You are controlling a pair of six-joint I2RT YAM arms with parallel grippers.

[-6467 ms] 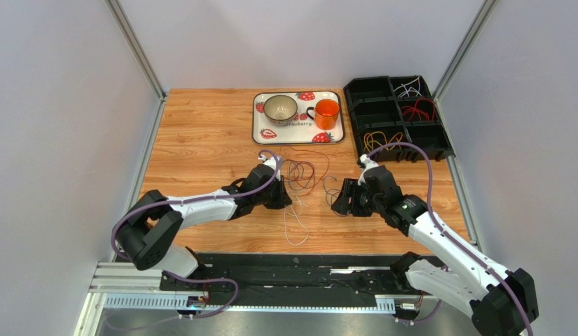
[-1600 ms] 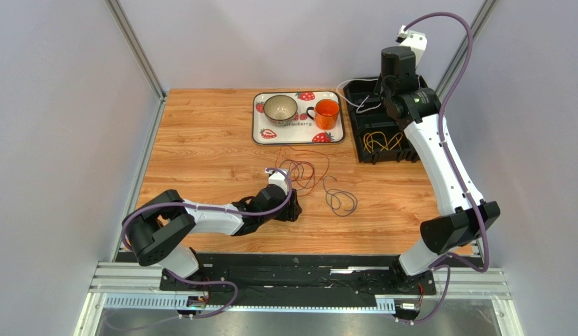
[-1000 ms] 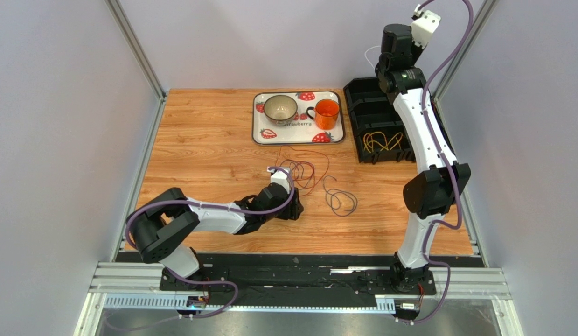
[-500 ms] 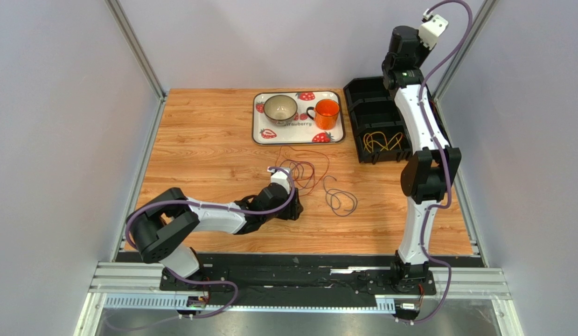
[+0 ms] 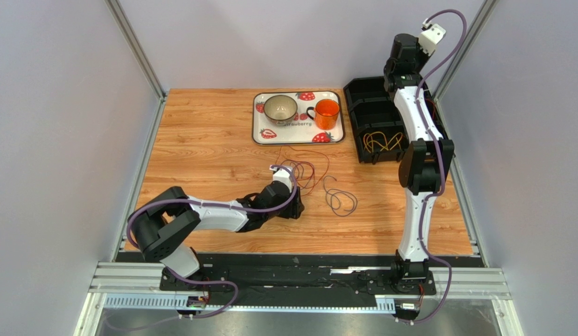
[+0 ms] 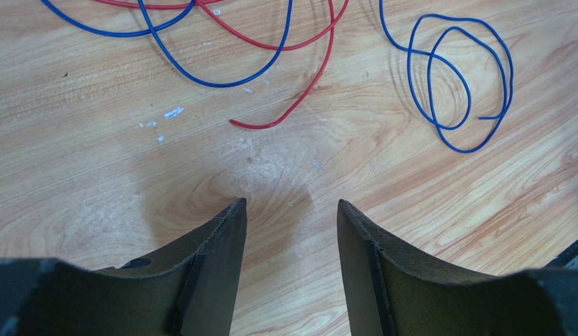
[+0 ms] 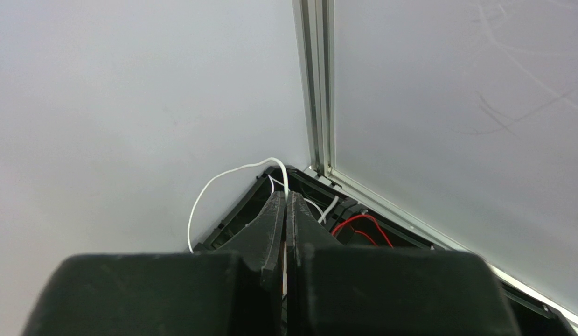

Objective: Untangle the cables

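Right gripper (image 7: 286,199) is pinched fully closed on a white cable (image 7: 235,168), which arcs up and over to the left of the fingertips in the middle of the wrist view. Below it is the black sorting bin (image 7: 232,224). Left gripper (image 6: 291,204) is partly open and holds nothing, low over the wooden table (image 6: 95,175). A red cable (image 6: 319,75) ends just beyond its fingers, and a blue cable (image 6: 468,150) lies coiled at the upper right.

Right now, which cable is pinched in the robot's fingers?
The white cable, clamped by the right fingers over the black bin. The red cable and blue cable lie loose on the table ahead of the open left fingers.
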